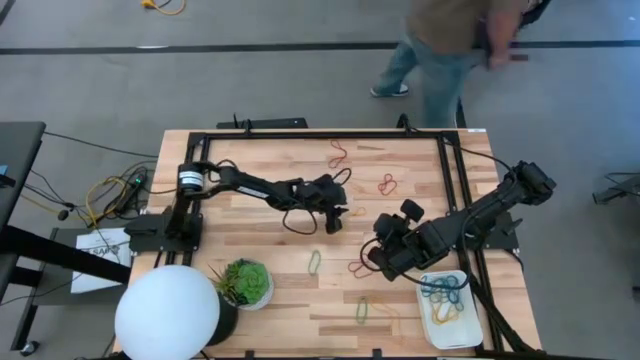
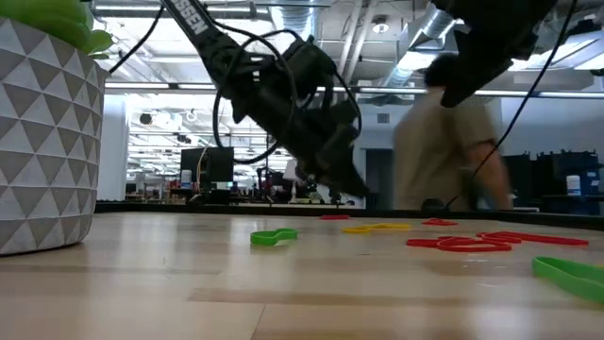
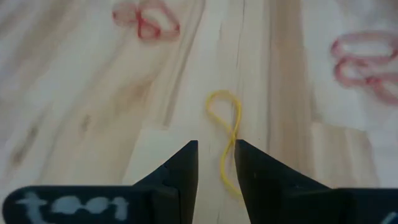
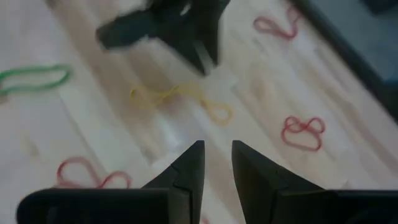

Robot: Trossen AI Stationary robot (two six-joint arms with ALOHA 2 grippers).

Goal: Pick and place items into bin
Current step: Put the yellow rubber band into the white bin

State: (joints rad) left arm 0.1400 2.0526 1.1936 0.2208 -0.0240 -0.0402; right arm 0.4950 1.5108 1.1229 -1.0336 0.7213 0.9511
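Rubber-band items are the target, and the one at hand is a thin yellow band twisted into a figure-eight (image 3: 227, 140), lying flat on the pale wooden worktop (image 1: 270, 320) with one end running toward the gap of the left gripper (image 3: 216, 163). That gripper's two dark fingers are nearly closed, a narrow slot between them, and I judge they are still above the band, not yet around it. To do this pick well, the tips should press right down to the wood so the thin loop cannot slip under, then close fully before lifting. The left arm reaches from its base at the worktop's left edge, stretched toward the middle, wrist tipped down. Around it lie red twisted bands (image 3: 148, 20), a green oval band (image 1: 314, 261) and another green one (image 1: 362, 311) nearer the front. The right gripper (image 4: 216, 163) hovers close by, fingers slightly parted and holding nothing, its arm angled in from the right. The small shallow white rectangular tray (image 1: 449, 333) sits at the front right, already holding teal and yellow bands. A white round lamp (image 1: 167, 312) and potted plant (image 1: 245, 283) stand front left; a person (image 1: 450, 45) passes behind.
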